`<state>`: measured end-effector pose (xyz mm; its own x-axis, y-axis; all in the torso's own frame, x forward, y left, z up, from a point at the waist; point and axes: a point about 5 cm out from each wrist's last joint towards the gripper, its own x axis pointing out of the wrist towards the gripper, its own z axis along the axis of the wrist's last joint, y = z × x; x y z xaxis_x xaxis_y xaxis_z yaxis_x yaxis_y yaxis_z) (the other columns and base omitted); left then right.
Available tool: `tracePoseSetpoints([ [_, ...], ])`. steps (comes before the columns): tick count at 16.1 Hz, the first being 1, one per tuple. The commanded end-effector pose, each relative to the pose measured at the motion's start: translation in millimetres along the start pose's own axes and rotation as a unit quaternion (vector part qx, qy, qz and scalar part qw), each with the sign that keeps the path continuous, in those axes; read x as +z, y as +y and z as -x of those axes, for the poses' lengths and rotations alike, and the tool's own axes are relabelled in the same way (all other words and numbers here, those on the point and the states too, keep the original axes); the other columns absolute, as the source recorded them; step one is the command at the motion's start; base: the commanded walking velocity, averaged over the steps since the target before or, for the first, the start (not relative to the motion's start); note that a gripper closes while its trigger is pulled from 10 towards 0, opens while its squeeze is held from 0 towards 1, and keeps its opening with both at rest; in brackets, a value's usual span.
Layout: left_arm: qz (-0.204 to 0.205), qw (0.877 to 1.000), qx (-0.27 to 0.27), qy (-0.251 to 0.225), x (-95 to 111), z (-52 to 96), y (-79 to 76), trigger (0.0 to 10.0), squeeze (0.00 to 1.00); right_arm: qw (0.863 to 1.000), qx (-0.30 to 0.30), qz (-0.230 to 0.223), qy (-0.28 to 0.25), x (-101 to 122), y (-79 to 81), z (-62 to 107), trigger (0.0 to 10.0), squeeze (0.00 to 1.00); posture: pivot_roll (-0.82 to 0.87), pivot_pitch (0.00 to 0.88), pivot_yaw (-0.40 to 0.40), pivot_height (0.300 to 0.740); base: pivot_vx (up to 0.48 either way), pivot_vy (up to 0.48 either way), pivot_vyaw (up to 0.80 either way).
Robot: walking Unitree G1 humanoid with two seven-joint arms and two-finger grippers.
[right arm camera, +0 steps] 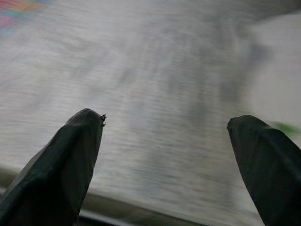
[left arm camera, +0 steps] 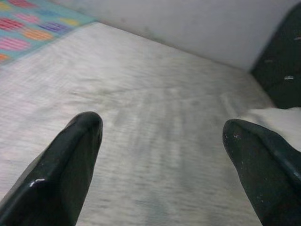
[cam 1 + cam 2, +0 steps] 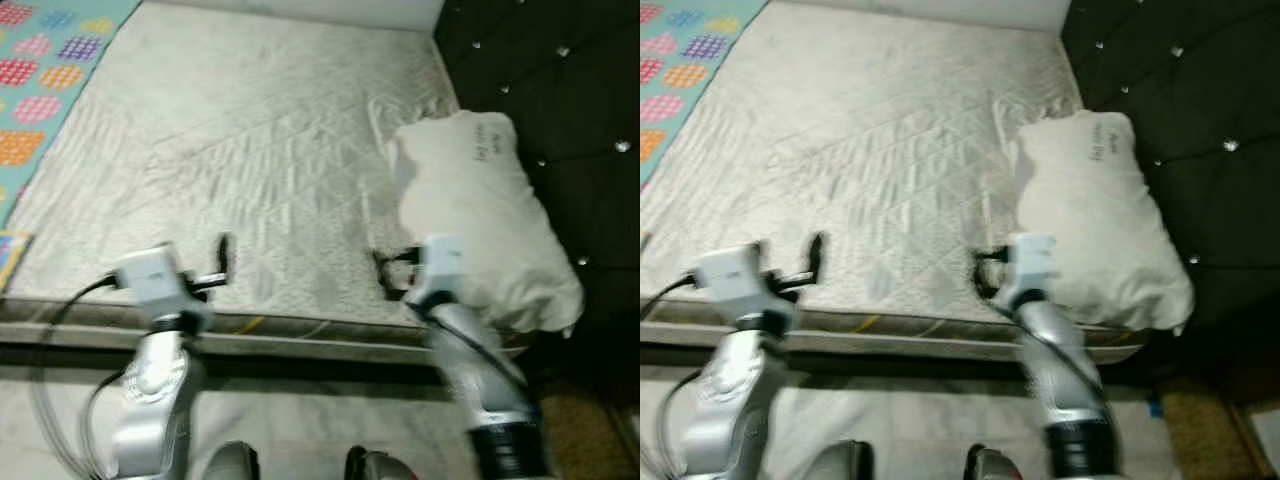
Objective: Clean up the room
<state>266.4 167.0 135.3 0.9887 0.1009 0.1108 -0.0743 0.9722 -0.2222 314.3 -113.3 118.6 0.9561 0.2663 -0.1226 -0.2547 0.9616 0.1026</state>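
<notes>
A white pillow (image 3: 475,215) is lying at the 3 o'clock side of the bare mattress (image 3: 230,150), touching the dark tufted headboard (image 3: 560,90). The right gripper (image 3: 392,272) is hovering at the pillow's 8 o'clock corner, fingers spread, grasping nothing. The left gripper (image 3: 222,262) is hanging released over the mattress's 6 o'clock edge. A patterned mat (image 3: 45,70) is lying at 10 o'clock.

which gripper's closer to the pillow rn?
Right. The right gripper sits just beside the pillow at the mattress edge; the left gripper hovers well off to its left.
</notes>
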Motion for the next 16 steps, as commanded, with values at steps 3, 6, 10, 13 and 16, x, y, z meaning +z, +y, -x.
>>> tracePoseSetpoints([
  [3,-0.001,1.000,-0.004,0.006,-2.4,1.6,-4.5,10.0,0.00,1.000,-0.003,0.000,0.000,-0.1,-7.8,3.1,10.0,0.00,0.09,0.201,-0.050,0.740,0.000,0.480,0.00],
  [6,-0.007,1.000,-0.004,-0.003,0.9,0.5,-4.4,10.0,0.00,1.000,0.003,0.001,0.001,-0.6,-6.8,2.9,10.0,0.00,0.09,0.199,-0.050,0.740,0.000,0.320,0.00],
  [10,0.000,0.999,-0.034,-0.005,2.9,2.1,-8.4,10.0,0.00,1.000,0.007,0.003,0.000,-0.5,-6.1,1.9,10.0,0.00,0.09,0.197,-0.050,0.740,0.000,0.000,0.00],
  [13,0.000,0.999,-0.037,-0.006,3.4,2.2,-9.0,10.0,0.00,1.000,0.007,0.006,-0.002,-0.1,-5.6,0.9,10.0,0.00,0.10,0.196,-0.050,0.740,0.000,0.000,0.00],
  [16,0.001,0.999,-0.040,-0.006,3.9,2.3,-9.1,10.0,0.00,1.000,0.007,0.009,-0.004,0.0,-5.1,0.1,10.0,0.00,0.10,0.197,-0.048,0.740,0.259,0.000,0.00],
])
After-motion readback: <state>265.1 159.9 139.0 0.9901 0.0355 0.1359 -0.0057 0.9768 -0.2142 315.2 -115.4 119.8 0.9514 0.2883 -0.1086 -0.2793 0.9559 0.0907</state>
